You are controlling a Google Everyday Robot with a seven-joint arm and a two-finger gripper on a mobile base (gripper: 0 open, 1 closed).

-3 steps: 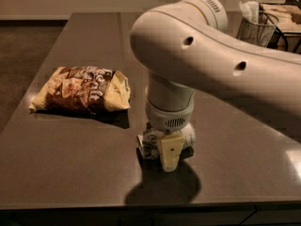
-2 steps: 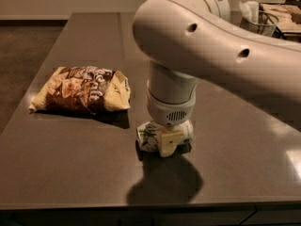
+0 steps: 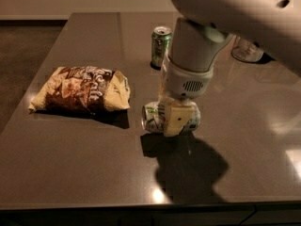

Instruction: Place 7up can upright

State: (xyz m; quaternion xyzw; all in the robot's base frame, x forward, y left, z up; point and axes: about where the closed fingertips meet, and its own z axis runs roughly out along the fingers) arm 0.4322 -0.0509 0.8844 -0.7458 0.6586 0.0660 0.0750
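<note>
The tool [image 3: 176,122] pinches the 7up can [image 3: 151,117], held on its side, right of the chip bag [image 3: 80,89] on the worktop [image 3: 70,164].

The arm reaches down from the upper right, and the gripper [image 3: 178,120] sits low over the middle of the dark table [image 3: 84,173]. It grips the 7up can [image 3: 152,117], which lies on its side with one end facing left; a pale finger [image 3: 175,121] crosses the can's near side. A crumpled snack bag [image 3: 80,89] lies to the left, near the can but apart from it. Farther back, a green can [image 3: 161,45] stands upright. A wire mesh basket [image 3: 244,51] sits far right, partly hidden by the arm.
</note>
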